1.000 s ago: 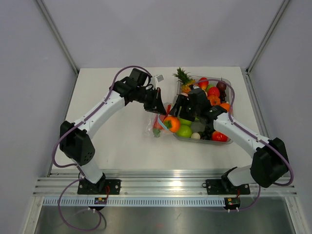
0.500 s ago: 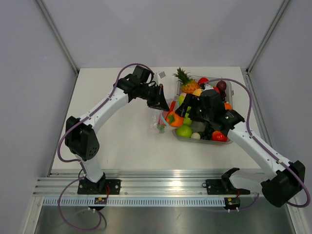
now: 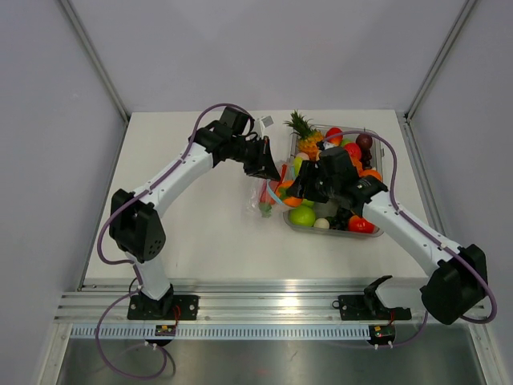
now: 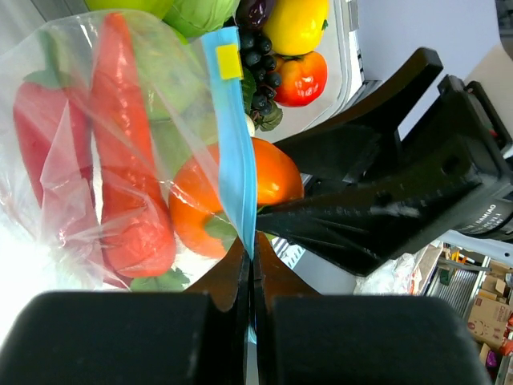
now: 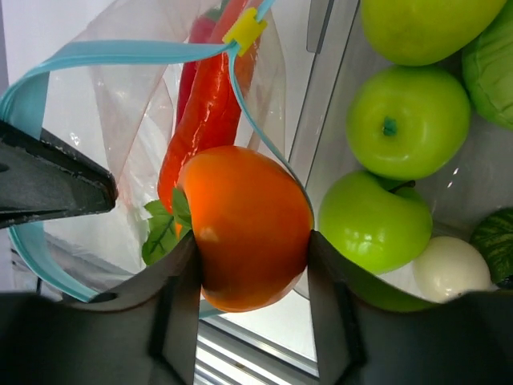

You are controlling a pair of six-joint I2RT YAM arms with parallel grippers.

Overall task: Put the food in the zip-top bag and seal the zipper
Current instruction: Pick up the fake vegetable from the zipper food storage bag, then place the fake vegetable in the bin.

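Since a sec ago the bag (image 3: 262,200) has come up off its spot by the tray's near-left corner and sits a bit further back, carried by the L gripper (image 3: 268,170). The R gripper (image 3: 290,192) has followed w/ the orange piece (image 3: 287,195), and the R arm's elbow, which swung wide half a sec ago, is tucked back in. L gripper (image 4: 251,257): fingers pinched tight together on the zipper (image 4: 236,160), the light-blue strip running up from btw them to a yellow tab (image 4: 228,62). The bag (image 5: 136,120) hangs from that pinch, mouth spread into an open blue loop (image 5: 120,52). The chili (image 4: 120,160) is inside, lying lengthwise, w/ a second red piece (image 4: 36,136) beside it, also behind the plastic. R gripper (image 5: 252,265): clamped on the orange piece (image 5: 244,224), one finger pressed to each side, green leaf on its L side. The piece sits right at the bag mouth, straddling the strip; can't tell how far in. Just R of the bag is the tray (image 3: 337,232) on the table (image 3: 192,233), w/ green apples (image 5: 407,120) near its L wall and a pineapple (image 3: 303,132) at its far-left corner.
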